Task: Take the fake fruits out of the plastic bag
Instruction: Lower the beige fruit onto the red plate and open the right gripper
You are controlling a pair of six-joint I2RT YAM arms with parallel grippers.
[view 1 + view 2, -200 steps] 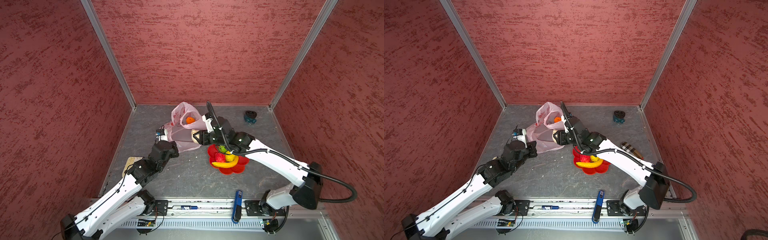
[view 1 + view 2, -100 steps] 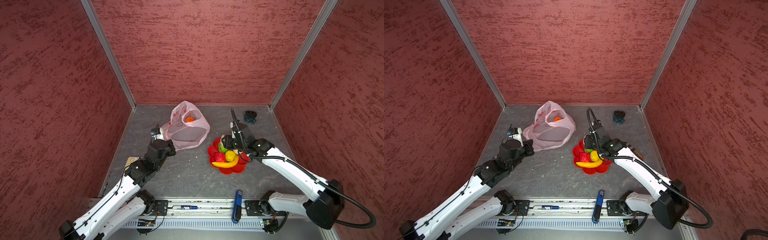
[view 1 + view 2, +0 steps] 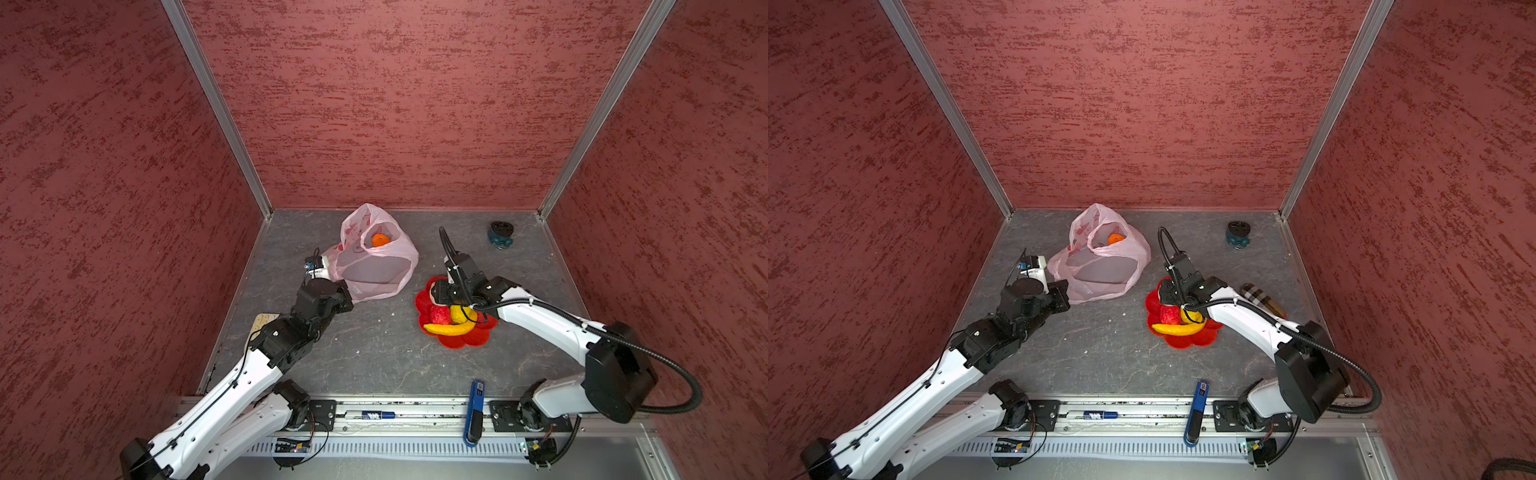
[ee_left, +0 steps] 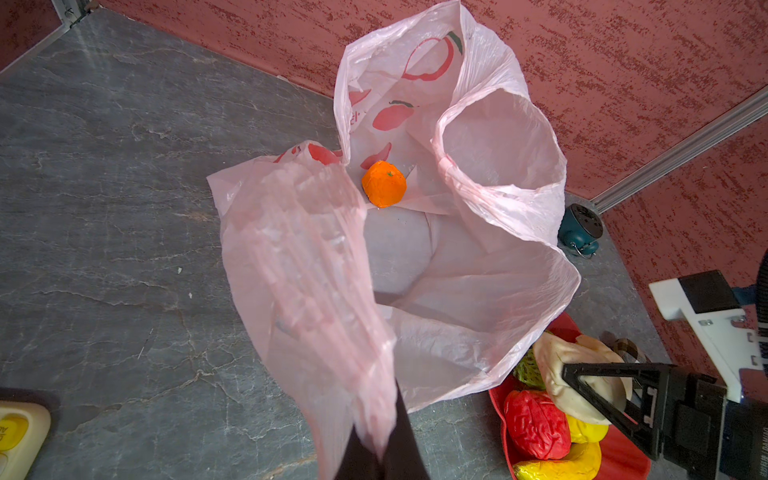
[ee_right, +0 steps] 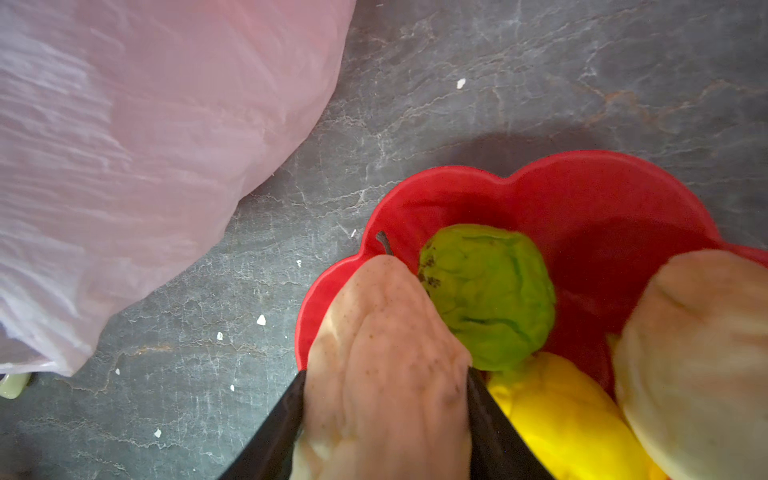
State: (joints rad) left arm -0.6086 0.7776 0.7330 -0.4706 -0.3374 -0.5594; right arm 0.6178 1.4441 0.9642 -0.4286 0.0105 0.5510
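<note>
**Step in hand:** setting a fruit down in the red dish (image 3: 465,343). The dish sits on the desk (image 3: 374,361), on the near right.

1. The banana (image 3: 451,329), bumpy red fruit (image 3: 439,314) and lemon-like fruit (image 3: 459,313) lie in the dish. The bumpy green fruit (image 5: 486,295) and a beige fruit (image 5: 698,353) lie there too.
2. The right fingers (image 5: 278,428) stand part-way apart, clamped on the second beige fruit (image 5: 386,353). It hangs low over the dish's far-left rim. The right arm reaches forward from the near rail, wrist pitched down.
3. The left fingers (image 4: 409,449) are fully closed, pinching a gathered fold of the plastic bag (image 3: 374,270) at its near-left corner. The left arm extends forward, and the mouth of the bag gapes.
4. The orange (image 3: 380,240) lies inside the bag, toward its far end.

**Next move (judged):** spread the right fingers to release the fruit, then reach through the bag mouth for the orange. The thin film may snag.
</note>
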